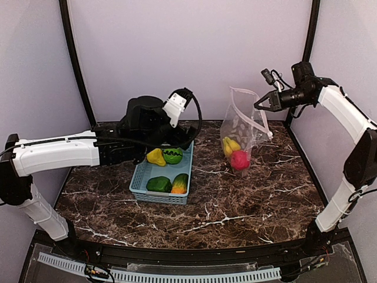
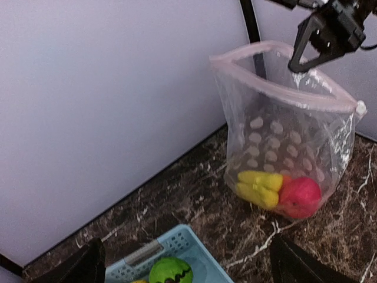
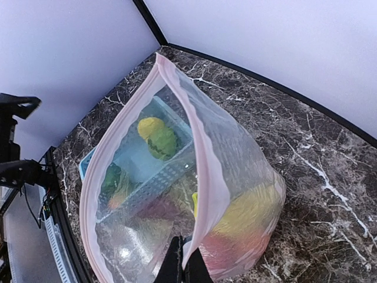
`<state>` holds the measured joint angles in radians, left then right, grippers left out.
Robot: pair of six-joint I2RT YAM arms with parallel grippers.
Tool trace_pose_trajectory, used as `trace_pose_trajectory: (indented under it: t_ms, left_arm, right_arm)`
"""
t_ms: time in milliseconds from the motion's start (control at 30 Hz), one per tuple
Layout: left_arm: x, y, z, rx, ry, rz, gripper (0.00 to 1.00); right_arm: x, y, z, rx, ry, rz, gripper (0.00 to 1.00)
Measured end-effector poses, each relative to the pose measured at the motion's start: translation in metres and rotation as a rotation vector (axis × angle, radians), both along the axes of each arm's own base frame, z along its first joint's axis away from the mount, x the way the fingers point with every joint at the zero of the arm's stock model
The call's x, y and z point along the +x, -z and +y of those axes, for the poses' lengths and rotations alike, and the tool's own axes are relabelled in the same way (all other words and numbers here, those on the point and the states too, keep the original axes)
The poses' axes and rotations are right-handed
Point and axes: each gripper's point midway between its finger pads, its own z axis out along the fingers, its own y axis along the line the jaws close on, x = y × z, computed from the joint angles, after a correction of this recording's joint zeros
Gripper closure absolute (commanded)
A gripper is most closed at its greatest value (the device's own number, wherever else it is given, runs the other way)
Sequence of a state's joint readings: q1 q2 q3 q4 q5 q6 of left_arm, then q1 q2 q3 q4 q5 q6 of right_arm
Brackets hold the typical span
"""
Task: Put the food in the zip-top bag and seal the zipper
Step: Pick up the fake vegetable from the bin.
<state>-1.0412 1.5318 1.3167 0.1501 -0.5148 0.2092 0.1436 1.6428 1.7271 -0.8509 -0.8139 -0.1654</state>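
While the left gripper [image 2: 188, 264] is hovering wide open over one blue slatted plastic basket [image 1: 140, 183] of four glossy toy foods [image 1: 159, 184], all countable only from above, one clear plastic zip-top bag [image 1: 241, 124] is standing rightward, holding one yellow banana [image 1: 230, 145] and one pink-red ball [image 1: 240, 159]; the outstretched right gripper [image 1: 259, 107] is pinching its pale pink zipper strip [image 3: 200, 159].
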Motion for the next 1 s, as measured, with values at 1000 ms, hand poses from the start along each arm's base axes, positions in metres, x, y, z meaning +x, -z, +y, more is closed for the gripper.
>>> trace_pose_trajectory:
  t_ms: [1000]
  left_arm:
    - [-0.023,0.271,0.101,0.331,-0.357,1.134,0.01]
  right_arm:
    - [-0.018,0.03,0.022,0.008,-0.08,0.015,1.0]
